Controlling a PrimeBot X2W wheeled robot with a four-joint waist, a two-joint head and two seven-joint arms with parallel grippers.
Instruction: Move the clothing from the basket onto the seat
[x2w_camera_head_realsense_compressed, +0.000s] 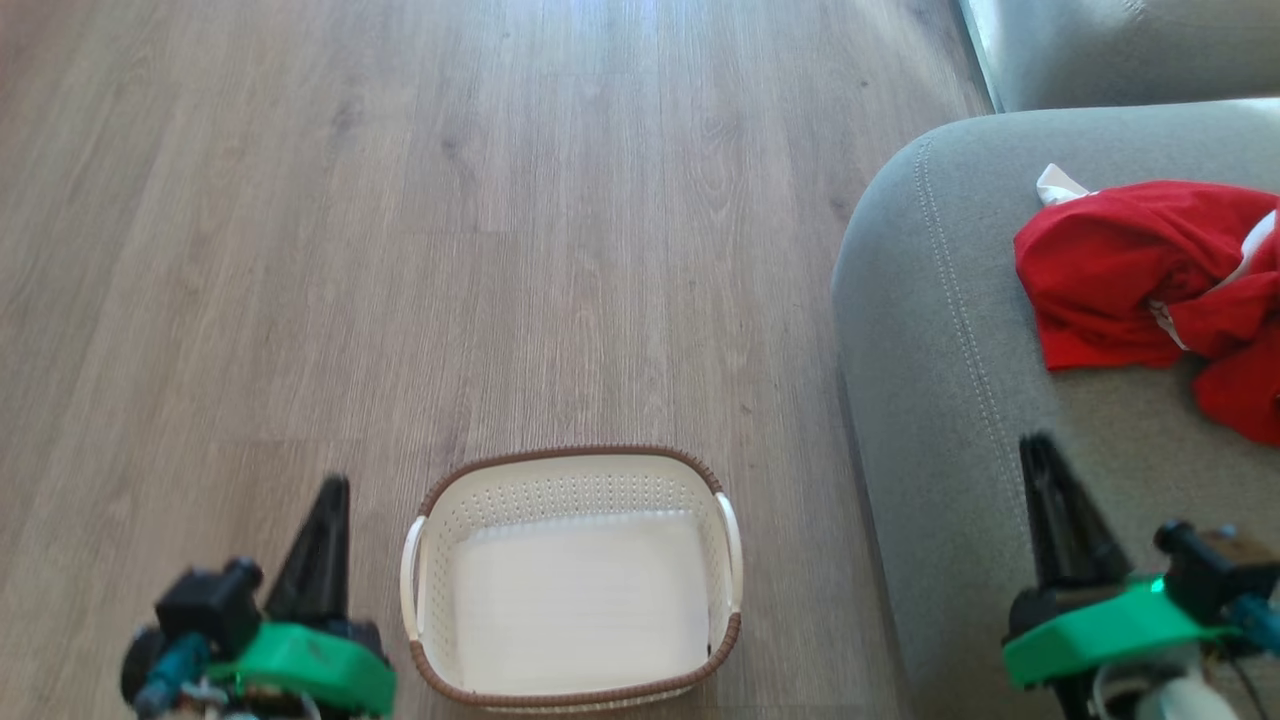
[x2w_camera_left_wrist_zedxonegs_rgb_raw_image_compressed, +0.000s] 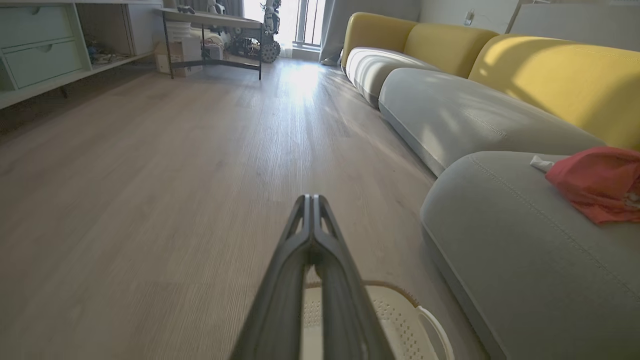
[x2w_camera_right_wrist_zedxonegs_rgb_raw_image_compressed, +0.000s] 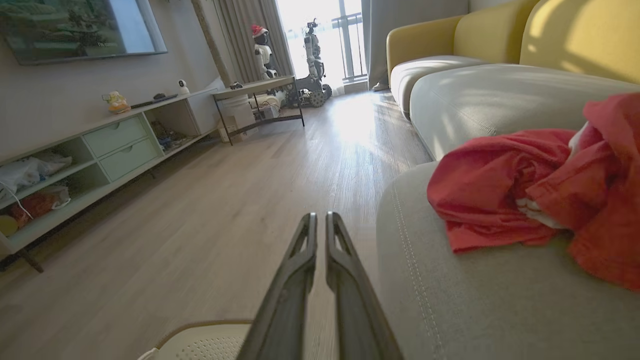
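Clothing (x2w_camera_head_realsense_compressed: 1130, 270) on seat (x2w_camera_head_realsense_compressed: 940, 350), beyond right fingers (x2w_camera_head_realsense_compressed: 1050, 510)

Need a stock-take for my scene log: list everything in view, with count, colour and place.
soft red garments with white trim: seemingly two, red, heaped on the seat.
oval perforated plastic basket: one, cream-white with brown rim, on the floor, empty.
upholstered fabric seat cushion: one, grey-green, right of the basket.
neighbouring sofa cushions: two, grey, further along.
sofa backrests: three, yellow, behind the cushions.
wood-plank floor: one, grey-brown, underneath.
low shelf unit with drawers: one, pale green, along the wall.
left pincer: one, dark fingers, shut, left of the basket.
right pincer: one, dark fingers, slightly open, at the seat's edge.
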